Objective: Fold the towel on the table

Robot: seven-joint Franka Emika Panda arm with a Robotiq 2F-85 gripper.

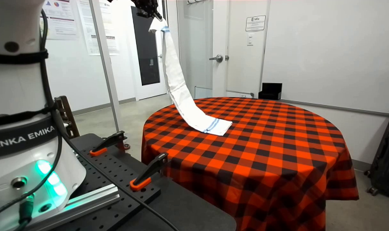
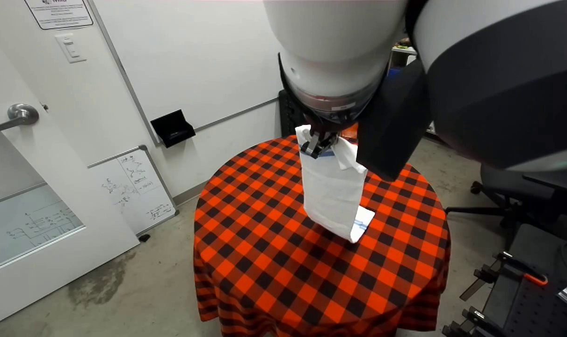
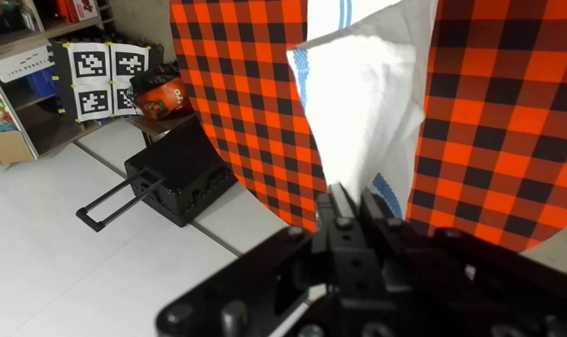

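The towel point(image 1: 178, 83) is white with blue stripes and hangs as a long strip from my gripper point(image 1: 159, 17). Its lower striped end lies on the round table point(image 1: 271, 141) under a red and black checked cloth. In an exterior view the towel point(image 2: 332, 192) hangs below the gripper point(image 2: 317, 149), with part of its lower end tucked behind the hanging part. In the wrist view the fingers point(image 3: 353, 194) are closed on a bunched part of the towel point(image 3: 358, 84), and a loose striped corner flops over beside them.
The robot's mounting table point(image 1: 175, 202) with black and orange clamps point(image 1: 143, 179) stands beside the round table. A door point(image 1: 239, 51) and a whiteboard point(image 1: 335, 54) are behind. A black wheeled case point(image 3: 180, 173) stands on the floor near the table's edge.
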